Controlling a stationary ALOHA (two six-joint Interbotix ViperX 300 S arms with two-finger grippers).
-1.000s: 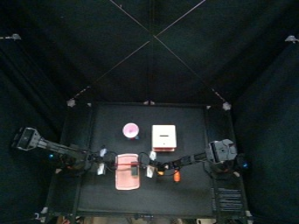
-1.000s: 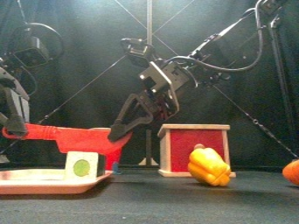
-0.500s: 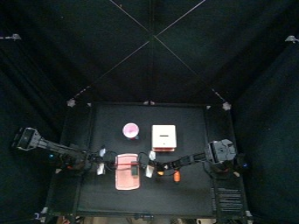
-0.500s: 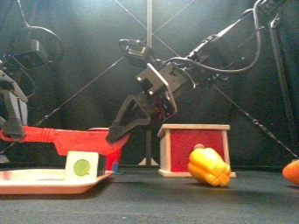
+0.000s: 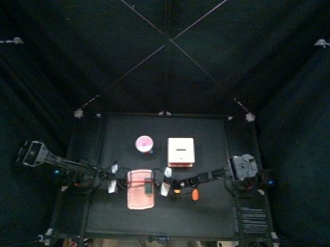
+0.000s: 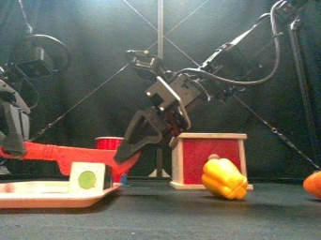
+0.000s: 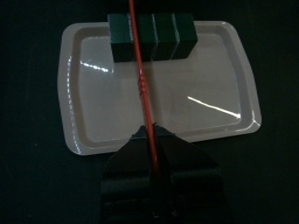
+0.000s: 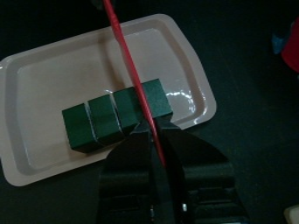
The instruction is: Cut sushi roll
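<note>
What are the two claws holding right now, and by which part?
One long thin red blade-like strip, held by both: the left claw and the right claw each shut on one end, the strip crossing over the dark green sushi roll.

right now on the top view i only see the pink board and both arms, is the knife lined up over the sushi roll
Observer: yes, the left wrist view shows the red blade crossing the sushi roll, off its middle.
Operator: who holds it
Observer: both. It runs out from between the jaws of the left pincer and of the right pincer.
Operator: touching yet
Observer: cannot tell. The front view puts it about level with the roll's top.
</note>
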